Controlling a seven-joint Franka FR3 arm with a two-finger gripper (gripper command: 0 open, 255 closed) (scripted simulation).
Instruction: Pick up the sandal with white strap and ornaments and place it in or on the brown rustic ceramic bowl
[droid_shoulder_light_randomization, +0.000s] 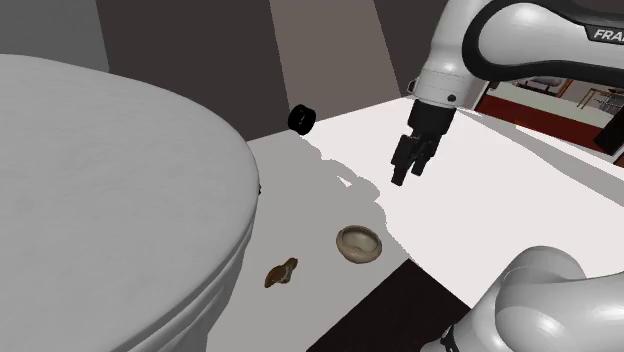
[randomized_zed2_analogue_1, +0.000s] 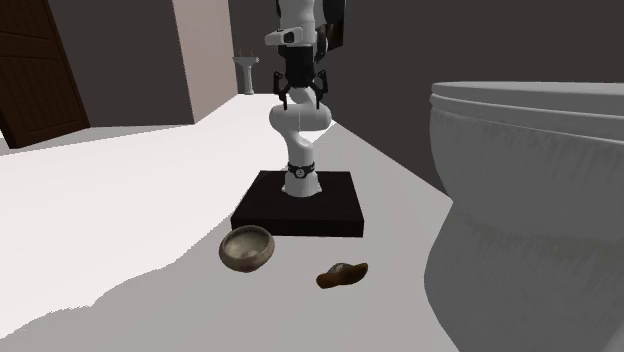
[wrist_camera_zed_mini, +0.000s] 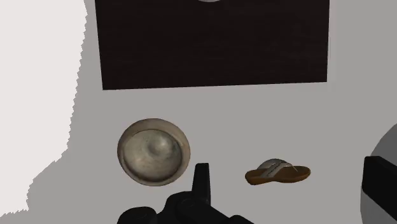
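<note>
The sandal (droid_shoulder_light_randomization: 281, 272) (randomized_zed2_analogue_1: 342, 274) (wrist_camera_zed_mini: 278, 172) is brown-soled with a pale ornamented strap and lies flat on the light floor. A short gap separates it from the brown-grey bowl (droid_shoulder_light_randomization: 358, 243) (randomized_zed2_analogue_1: 247, 248) (wrist_camera_zed_mini: 153, 151), which stands upright and empty. My black gripper (droid_shoulder_light_randomization: 403, 178) (randomized_zed2_analogue_1: 302, 98) hangs high above both, pointing down. It is open with nothing in it. In the wrist view its fingers (wrist_camera_zed_mini: 201, 181) stand wide apart, with the sandal far below between them and the bowl beyond one finger.
A large white toilet (droid_shoulder_light_randomization: 120, 180) (randomized_zed2_analogue_1: 530, 180) rises right beside the sandal. My black stand (randomized_zed2_analogue_1: 300, 205) (wrist_camera_zed_mini: 216, 44) sits just behind the bowl. A small black round object (droid_shoulder_light_randomization: 302, 118) lies by the far wall. A dark door (randomized_zed2_analogue_1: 35, 70) and a pedestal sink (randomized_zed2_analogue_1: 246, 70) stand far off.
</note>
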